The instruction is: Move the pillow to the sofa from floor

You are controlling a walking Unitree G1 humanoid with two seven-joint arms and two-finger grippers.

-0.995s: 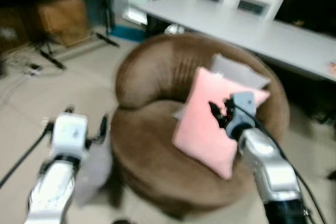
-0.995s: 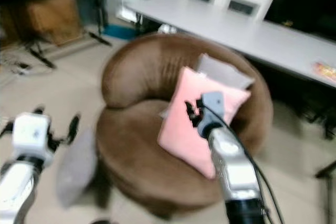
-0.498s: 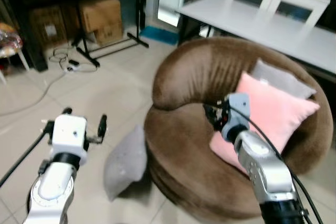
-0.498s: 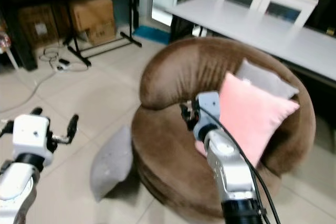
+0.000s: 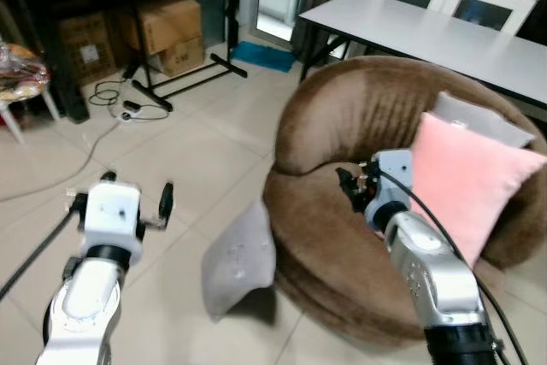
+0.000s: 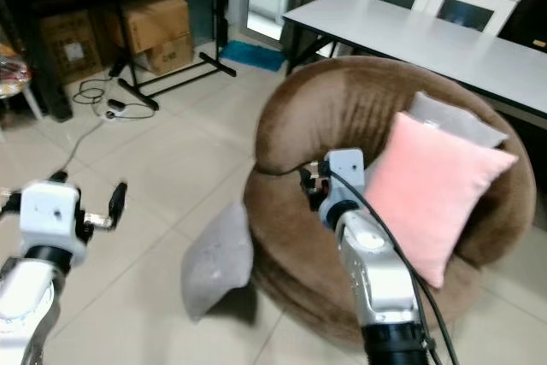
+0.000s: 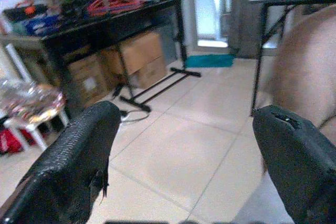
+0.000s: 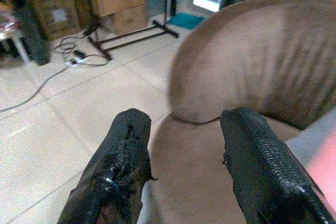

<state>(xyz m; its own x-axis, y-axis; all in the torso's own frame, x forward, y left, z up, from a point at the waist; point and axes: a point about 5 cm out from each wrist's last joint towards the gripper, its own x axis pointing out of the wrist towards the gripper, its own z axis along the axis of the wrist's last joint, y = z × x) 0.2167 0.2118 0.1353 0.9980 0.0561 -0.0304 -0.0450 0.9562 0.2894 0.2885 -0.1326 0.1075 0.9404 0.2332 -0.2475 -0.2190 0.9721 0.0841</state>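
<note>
The grey pillow (image 5: 239,260) leans on the tiled floor (image 5: 162,160) against the round brown sofa (image 5: 342,117) — ungrasped. Both the left gripper (image 5: 137,203) and right gripper (image 8: 184,145) hover spread, holding nothing — a pink pillow (image 5: 470,185) sits on the sofa.

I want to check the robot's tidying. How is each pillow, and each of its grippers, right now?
Grey pillow on the floor: leaning against the brown sofa, not picked up.
Pink pillow: propped upright on the sofa.
Grey pillow behind it: on the sofa.
Left gripper: open, empty.
Right gripper: open, empty.
</note>
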